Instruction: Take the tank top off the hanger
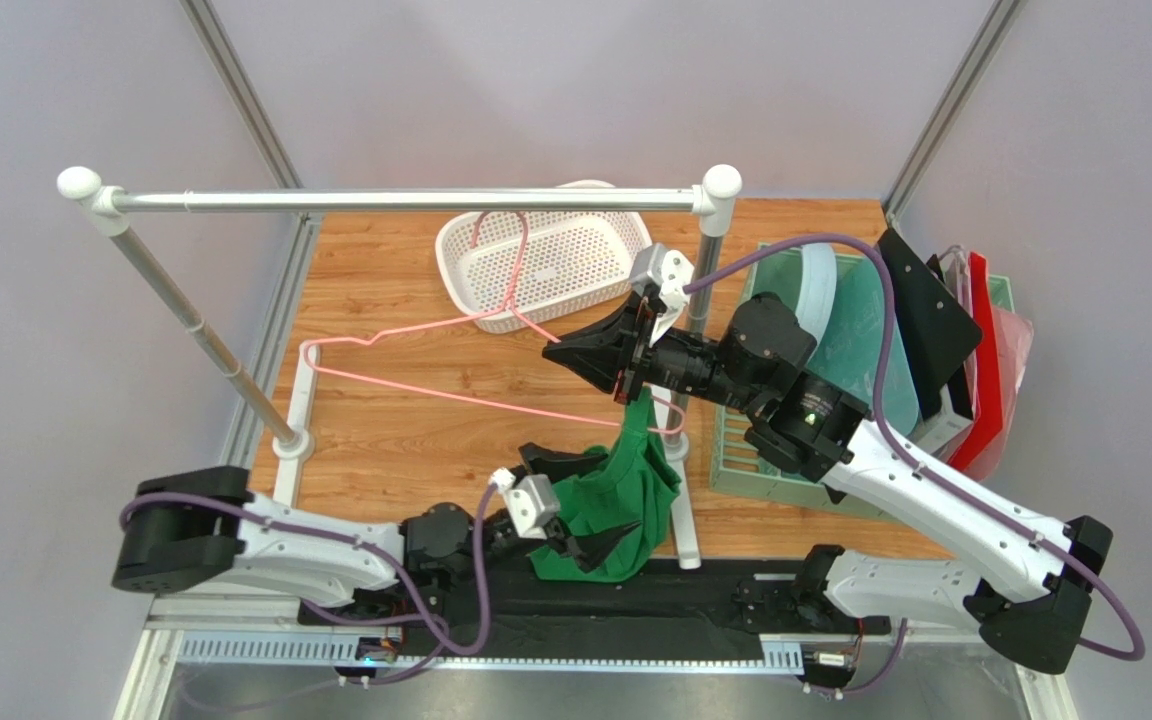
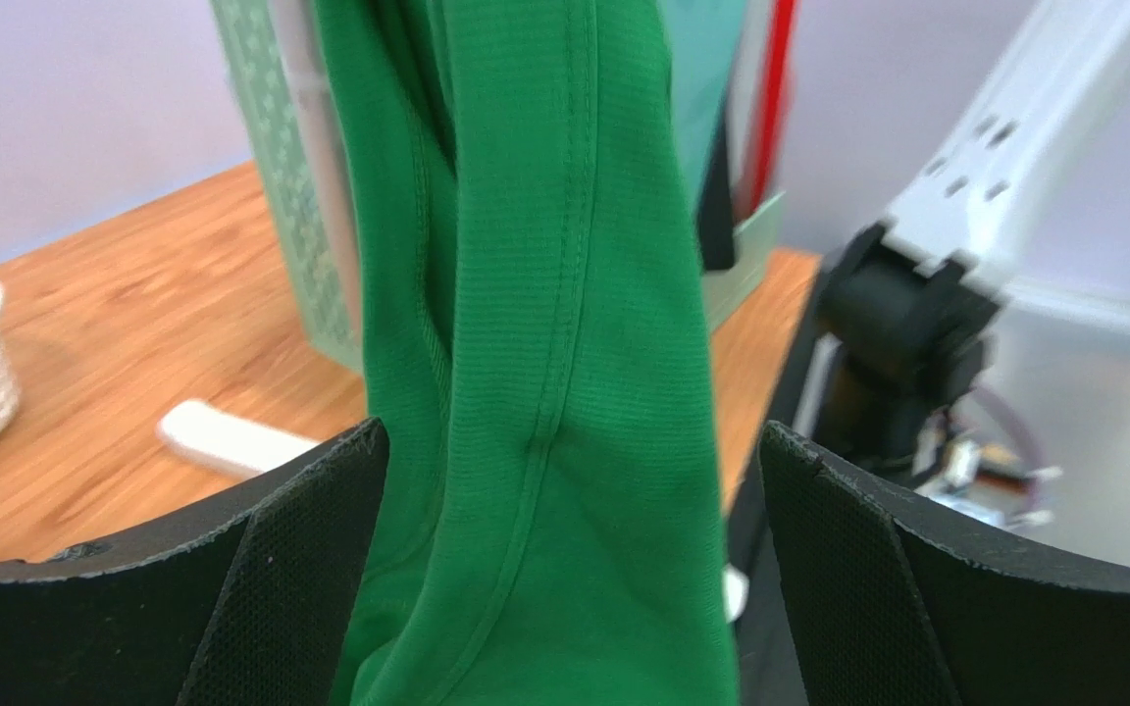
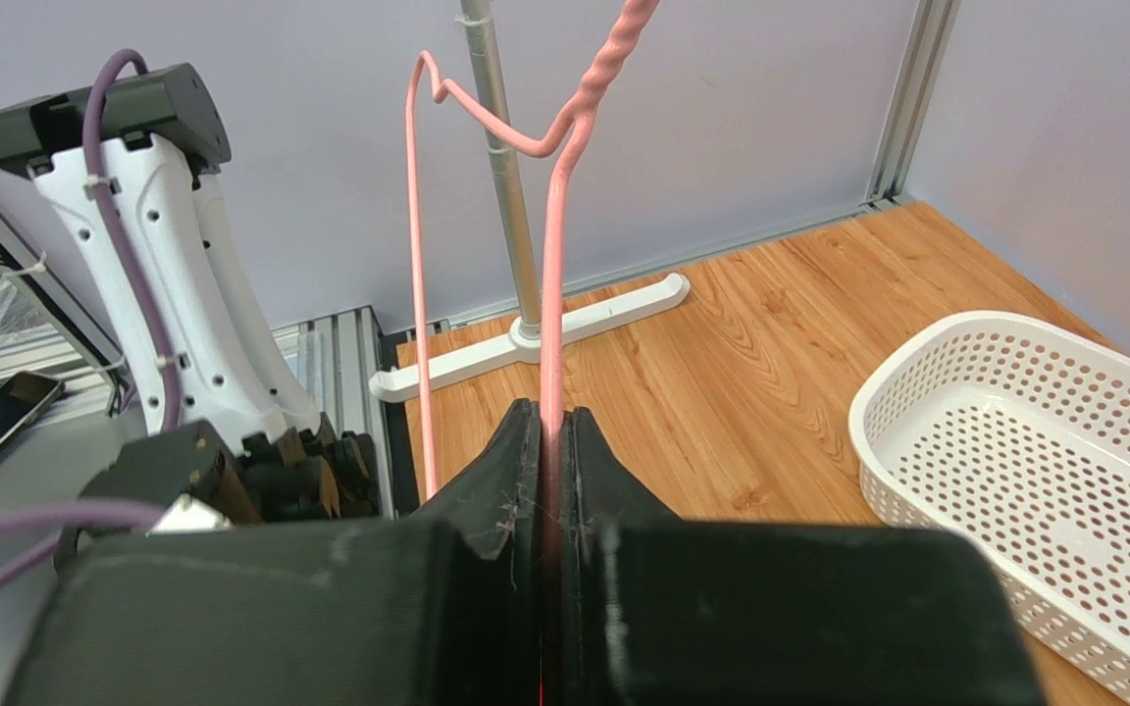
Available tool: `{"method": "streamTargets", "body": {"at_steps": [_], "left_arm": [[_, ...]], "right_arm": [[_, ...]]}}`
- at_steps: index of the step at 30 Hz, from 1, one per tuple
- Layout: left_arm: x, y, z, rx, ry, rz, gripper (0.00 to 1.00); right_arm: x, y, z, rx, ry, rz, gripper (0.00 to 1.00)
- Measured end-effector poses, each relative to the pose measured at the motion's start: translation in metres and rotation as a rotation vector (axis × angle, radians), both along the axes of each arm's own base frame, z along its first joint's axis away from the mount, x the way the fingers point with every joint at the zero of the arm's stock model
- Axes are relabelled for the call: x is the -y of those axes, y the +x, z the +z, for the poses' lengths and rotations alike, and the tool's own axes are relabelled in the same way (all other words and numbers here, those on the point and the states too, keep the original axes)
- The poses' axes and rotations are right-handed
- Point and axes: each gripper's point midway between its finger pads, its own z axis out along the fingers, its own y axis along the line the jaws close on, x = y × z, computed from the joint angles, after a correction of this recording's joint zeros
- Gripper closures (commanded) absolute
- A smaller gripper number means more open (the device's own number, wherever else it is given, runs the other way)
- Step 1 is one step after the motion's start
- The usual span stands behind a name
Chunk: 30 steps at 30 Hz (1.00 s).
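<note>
- Wooden table (image 1: 387,270) between pale grey walls carries a silver rail (image 1: 387,198) on two posts.
- Right gripper (image 3: 549,434), just in front of the rail's right post, has its jaws pressed together on the hanger (image 3: 553,294), pinching the pink wire between the pads.
- The hanger lies tilted in the air below the rail, with its hook over a white basket (image 1: 545,263) that sits under the rail.
- The tank top (image 1: 620,503) hangs in a bunched green strip from the hanger's end near the rail's right post, down to the rail's foot.
- Left gripper (image 2: 571,456) has its jaws spread wide around the hanging fabric.
- The cloth brushes one finger (image 2: 306,559); the other finger stands clear.
</note>
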Motion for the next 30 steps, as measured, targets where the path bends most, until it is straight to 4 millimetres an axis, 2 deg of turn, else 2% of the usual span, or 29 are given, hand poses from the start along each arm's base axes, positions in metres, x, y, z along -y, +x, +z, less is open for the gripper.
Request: {"method": "streamTargets", "body": {"at_steps": [3, 9, 14, 15, 16, 18, 20, 22, 24, 25, 30], "left_arm": [[0.010, 0.011, -0.021, 0.028, 0.071, 0.086, 0.01], [0.031, 0.038, -0.015, 0.029, 0.070, 0.257, 0.01], [0.048, 0.049, -0.019, 0.009, 0.072, 0.324, 0.29], [0.050, 0.049, -0.022, 0.004, 0.077, 0.326, 0.36], [0.050, 0.050, -0.025, -0.001, 0.082, 0.329, 0.49], [0.051, 0.049, -0.029, -0.016, 0.080, 0.326, 0.61], [0.051, 0.048, -0.028, -0.031, 0.067, 0.320, 0.69], [0.050, 0.048, -0.028, -0.044, 0.056, 0.316, 0.83], [0.048, 0.046, -0.026, -0.060, 0.040, 0.309, 0.87], [0.047, 0.046, -0.024, -0.069, 0.029, 0.306, 0.95], [0.043, 0.044, -0.008, -0.113, -0.035, 0.291, 1.00]], "right_arm": [[0.000, 0.000, 0.000, -0.004, 0.002, 0.001, 1.00], [0.000, 0.000, 0.000, -0.008, 0.003, 0.001, 1.00], [0.000, -0.001, 0.001, -0.010, 0.011, 0.002, 1.00], [0.001, -0.002, 0.001, -0.007, 0.017, 0.002, 1.00], [0.003, -0.003, 0.001, -0.005, 0.023, 0.002, 1.00], [0.005, -0.005, 0.001, 0.002, 0.033, 0.004, 1.00], [0.008, -0.008, 0.004, 0.017, 0.052, 0.011, 1.00], [0.011, -0.012, 0.007, 0.034, 0.072, 0.018, 1.00], [0.012, -0.015, 0.008, 0.046, 0.085, 0.029, 1.00], [0.012, -0.016, 0.011, 0.056, 0.095, 0.034, 1.00], [0.010, -0.024, 0.030, 0.128, 0.159, 0.081, 1.00]]}}
